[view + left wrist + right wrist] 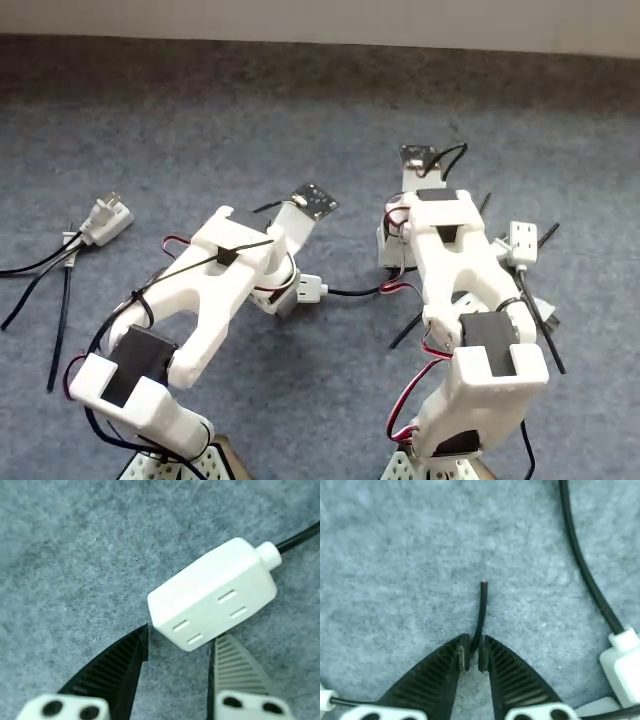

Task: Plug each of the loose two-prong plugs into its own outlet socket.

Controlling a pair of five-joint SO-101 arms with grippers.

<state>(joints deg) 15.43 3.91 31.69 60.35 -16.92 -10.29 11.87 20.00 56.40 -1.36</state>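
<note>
Your right gripper [474, 652] is pinched shut on a thin black cable end [481, 610]. The white piece [621, 657] beside it is cut off and hard to identify. Your left gripper [181, 636] stands open at the outlet block [212, 597], slots facing up, long axis running toward its cord [295, 537]. From above, a plug [105, 220] lies left of both arms, prongs pointing away.
</note>
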